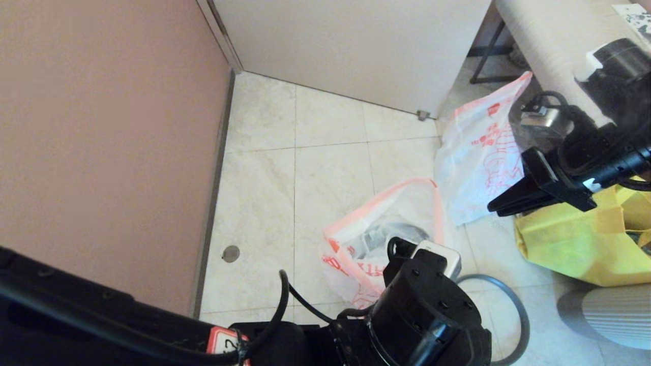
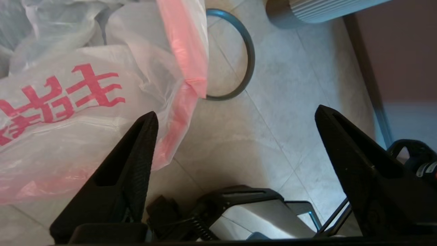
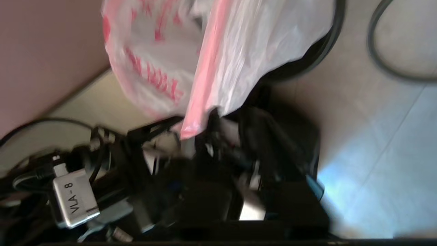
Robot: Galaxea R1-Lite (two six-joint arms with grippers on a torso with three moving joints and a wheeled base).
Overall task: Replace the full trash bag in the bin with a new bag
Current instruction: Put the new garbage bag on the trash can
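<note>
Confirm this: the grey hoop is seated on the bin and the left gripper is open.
Wrong on one count. The hoop is not seated on anything: it lies loose on the floor, as the left wrist view shows. The left gripper is open, as stated.

The left gripper (image 2: 235, 116) is hidden in the head view behind its own wrist. This wrist also covers the lower part of the full trash bag (image 1: 366, 234) and a part of the grey hoop (image 1: 513, 305). The right wrist view is blurred, so the right gripper (image 1: 496, 207) cannot be read there. The yellow bag (image 1: 574, 244) is cut by the picture's edge
</note>
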